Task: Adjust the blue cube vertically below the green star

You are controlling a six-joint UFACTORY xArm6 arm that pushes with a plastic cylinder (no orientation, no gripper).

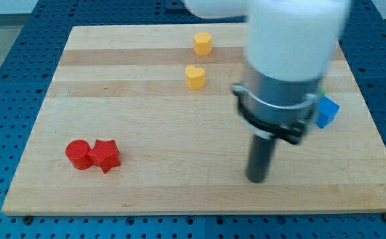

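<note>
The blue cube [326, 111] sits near the board's right edge, partly hidden behind the arm's body. A sliver of green [321, 89] shows just above it at the arm's edge; this is probably the green star, its shape hidden. My tip [257, 179] rests on the board to the lower left of the blue cube, well apart from it.
A yellow block [202, 43] and a yellow heart [195, 77] lie at the view's top centre. A red cylinder [79, 155] and a red star [105, 155] touch each other at the lower left. The wooden board [146, 119] lies on a blue perforated table.
</note>
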